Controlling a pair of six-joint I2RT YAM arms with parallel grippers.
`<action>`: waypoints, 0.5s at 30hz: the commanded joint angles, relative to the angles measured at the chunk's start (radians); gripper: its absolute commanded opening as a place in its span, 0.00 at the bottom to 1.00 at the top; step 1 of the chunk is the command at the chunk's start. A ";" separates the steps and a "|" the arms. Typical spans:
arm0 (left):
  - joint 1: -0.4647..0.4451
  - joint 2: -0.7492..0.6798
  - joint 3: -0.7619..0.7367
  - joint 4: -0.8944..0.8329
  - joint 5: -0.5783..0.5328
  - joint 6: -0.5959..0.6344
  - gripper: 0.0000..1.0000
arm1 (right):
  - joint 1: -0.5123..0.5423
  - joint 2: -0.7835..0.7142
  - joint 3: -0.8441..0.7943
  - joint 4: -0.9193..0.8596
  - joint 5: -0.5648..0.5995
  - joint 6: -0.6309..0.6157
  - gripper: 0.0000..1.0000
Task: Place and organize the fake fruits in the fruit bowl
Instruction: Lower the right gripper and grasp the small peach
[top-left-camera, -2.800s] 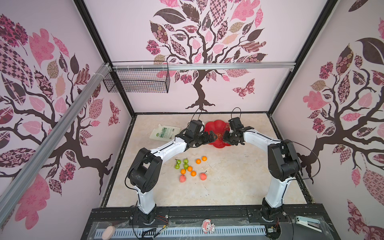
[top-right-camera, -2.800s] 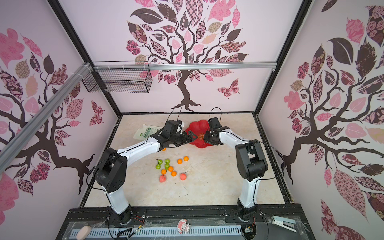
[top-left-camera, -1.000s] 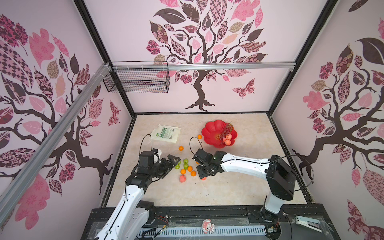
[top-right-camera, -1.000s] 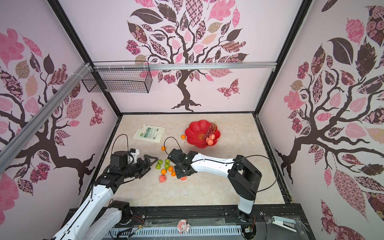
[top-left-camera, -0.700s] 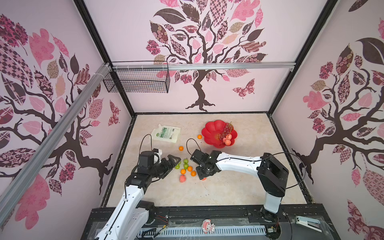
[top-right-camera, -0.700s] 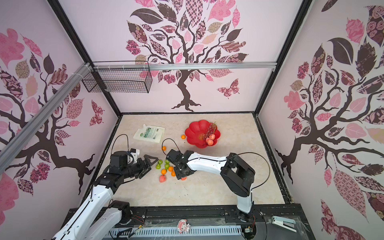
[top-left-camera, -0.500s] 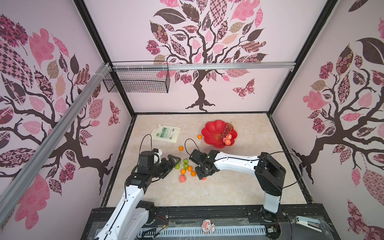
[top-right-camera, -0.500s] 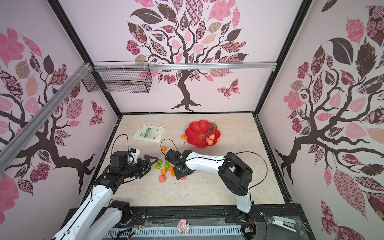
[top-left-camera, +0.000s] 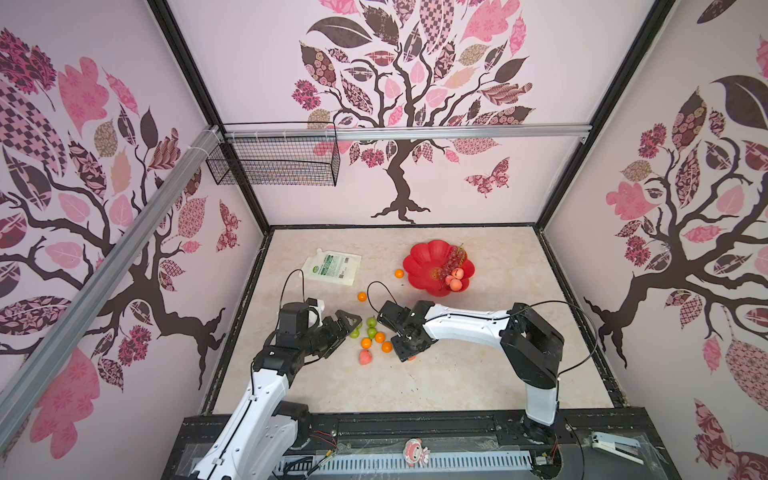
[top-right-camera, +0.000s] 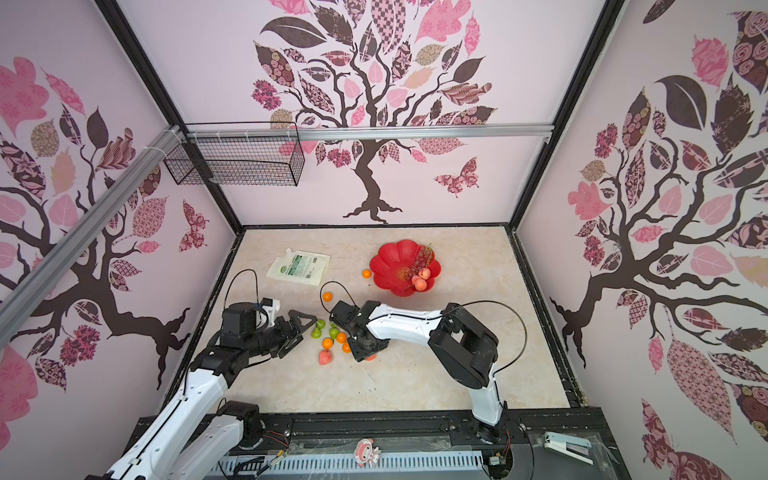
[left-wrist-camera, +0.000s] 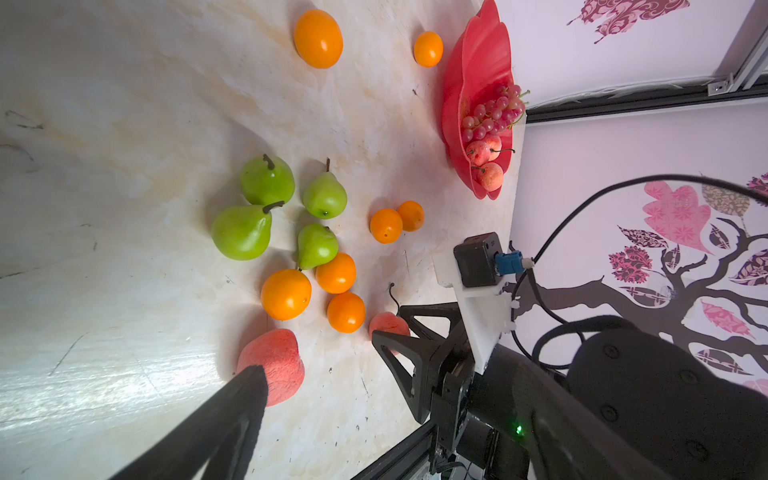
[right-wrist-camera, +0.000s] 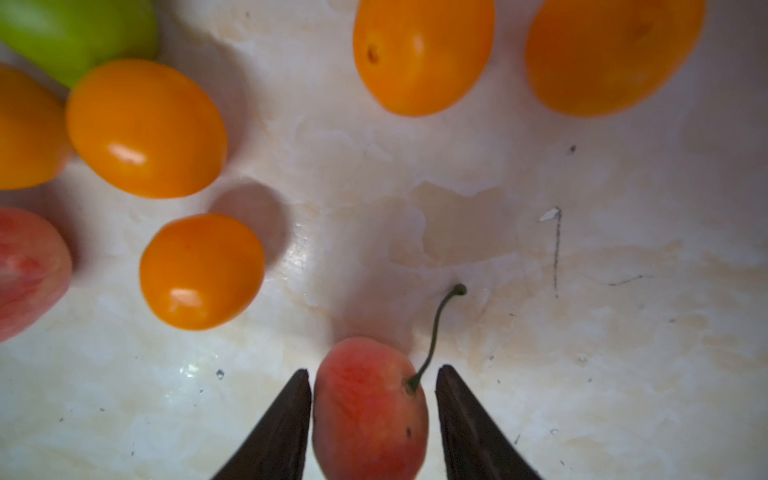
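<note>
Two tools: left tool (top-left-camera: 347, 336) gapes wide, empty; right tool (right-wrist-camera: 374, 370) half-spread, straddling a peach (right-wrist-camera: 370, 411), not yet pinching.

My left arm reaches in from the near edge; its left gripper (top-left-camera: 341, 332) slants downward, jaws spread wide; my right arm stretches low across the middle, wrist bent downward; the right gripper (right-wrist-camera: 372, 376) points down, jaws partly parted.

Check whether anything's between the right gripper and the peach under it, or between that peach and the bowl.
Nothing at the right gripper: the peach sits between its fingers. Toward the bowl, two oranges lie roughly in between; a lift should clear them.
</note>
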 joint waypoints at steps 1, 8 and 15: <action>0.004 -0.019 -0.029 0.029 -0.010 -0.008 0.97 | 0.003 0.042 0.038 -0.041 0.017 -0.019 0.51; 0.004 -0.025 -0.039 0.039 -0.017 -0.018 0.96 | 0.004 0.059 0.047 -0.060 0.024 -0.035 0.50; 0.004 -0.023 -0.038 0.043 -0.017 -0.009 0.96 | 0.003 0.052 0.043 -0.054 0.021 -0.035 0.46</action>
